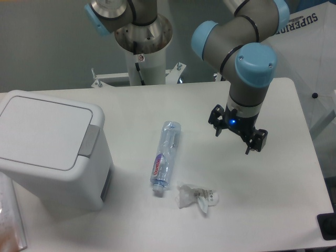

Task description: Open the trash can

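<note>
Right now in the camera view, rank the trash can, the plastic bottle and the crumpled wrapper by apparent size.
1. trash can, by far the largest, though it also sits nearest the camera.
2. plastic bottle, lying on the table.
3. crumpled wrapper, smallest, just right of the bottle's cap end.

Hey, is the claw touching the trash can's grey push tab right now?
Apart. The fixed camera shows the claw hovering on the right of the table, with the bottle lying between it and the trash can at far left.
</note>
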{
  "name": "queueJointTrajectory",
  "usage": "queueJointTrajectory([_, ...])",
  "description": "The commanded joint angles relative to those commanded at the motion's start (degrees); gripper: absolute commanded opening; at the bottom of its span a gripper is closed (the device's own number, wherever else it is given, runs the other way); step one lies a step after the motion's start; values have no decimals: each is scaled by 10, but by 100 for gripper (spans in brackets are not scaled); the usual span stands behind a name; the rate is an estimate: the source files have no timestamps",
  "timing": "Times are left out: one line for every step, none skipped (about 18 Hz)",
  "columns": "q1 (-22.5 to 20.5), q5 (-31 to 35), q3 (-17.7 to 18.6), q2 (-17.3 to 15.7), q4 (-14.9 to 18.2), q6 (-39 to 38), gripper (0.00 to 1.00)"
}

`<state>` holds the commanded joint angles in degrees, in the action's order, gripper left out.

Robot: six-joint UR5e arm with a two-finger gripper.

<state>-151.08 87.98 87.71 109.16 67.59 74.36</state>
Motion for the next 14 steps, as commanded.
queueJointTrajectory([0, 0, 0, 0, 0, 0, 100])
queueJointTrajectory([-1, 0, 0, 0, 0, 1, 100])
queueJointTrajectory([-2, -1, 0, 0, 0, 0, 100])
queueJointTrajectory([0, -2, 0, 0, 0, 1, 100])
queueJointTrajectory([0, -3, -3, -1, 0, 1, 100])
queueJointTrajectory([1, -3, -6, -1, 0, 1, 100])
queueJointTrajectory([3, -5, -9, -3, 0, 0, 100])
queueJointTrajectory([7, -10, -12, -5, 0, 0, 100])
queueJointTrajectory([8, -16, -12, -6, -1, -1, 100])
queueJointTrajectory([7, -26, -12, -7, -1, -6, 100])
queueJointTrajectory([7, -43, -11, -9, -3, -17, 100])
queueJointTrajectory([7, -60, -9, -14, -5, -37, 100])
queueJointTrajectory([7, -73, -5, -22, -8, -57, 100])
queueJointTrajectory([8, -82, -5, -26, -9, -76, 100])
